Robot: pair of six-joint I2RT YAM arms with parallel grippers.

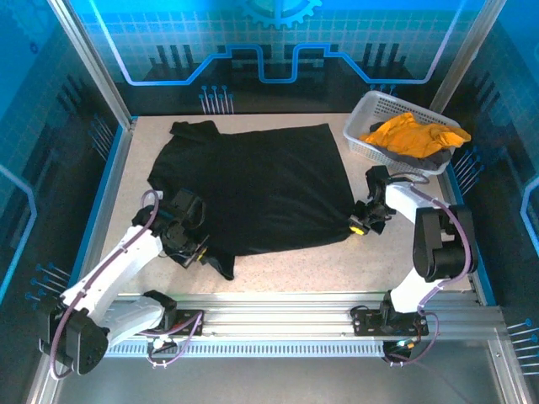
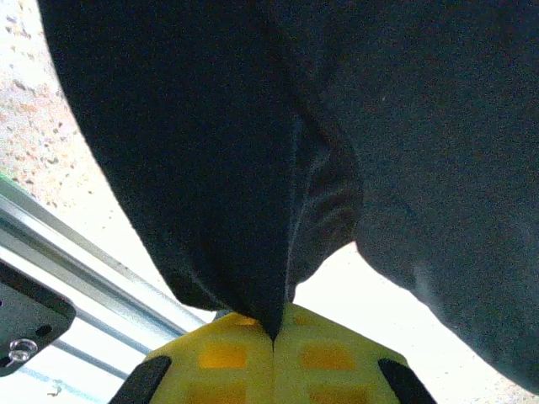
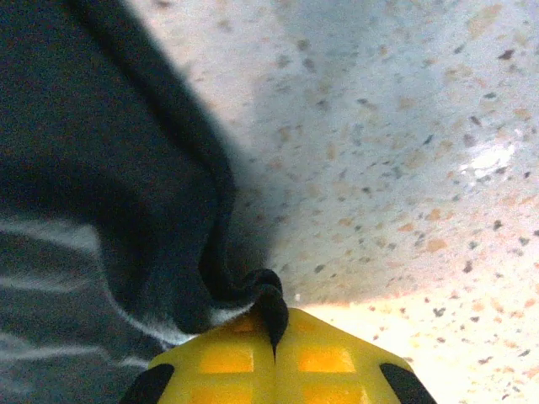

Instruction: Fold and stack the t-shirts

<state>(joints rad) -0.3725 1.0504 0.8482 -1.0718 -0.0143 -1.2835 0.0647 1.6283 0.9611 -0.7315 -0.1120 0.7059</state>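
Observation:
A large black t-shirt [image 1: 253, 185] lies spread on the speckled table. My left gripper [image 1: 192, 249] is shut on its near left edge; in the left wrist view the black cloth [image 2: 253, 168] hangs from between the closed yellow fingers [image 2: 219, 358]. My right gripper [image 1: 359, 225] is shut on the shirt's near right corner, where a bunched fold of black fabric [image 3: 268, 295] is pinched between the yellow fingers [image 3: 328, 362]. A mustard orange-yellow t-shirt [image 1: 413, 135] lies heaped in the white lattice basket [image 1: 364, 114] at the back right.
Something dark lies under the yellow shirt in the basket. Aluminium rails [image 1: 278, 316] run along the near edge by the arm bases. Blue frame walls close in the table on left and right. Bare tabletop [image 1: 337, 265] lies near the right arm.

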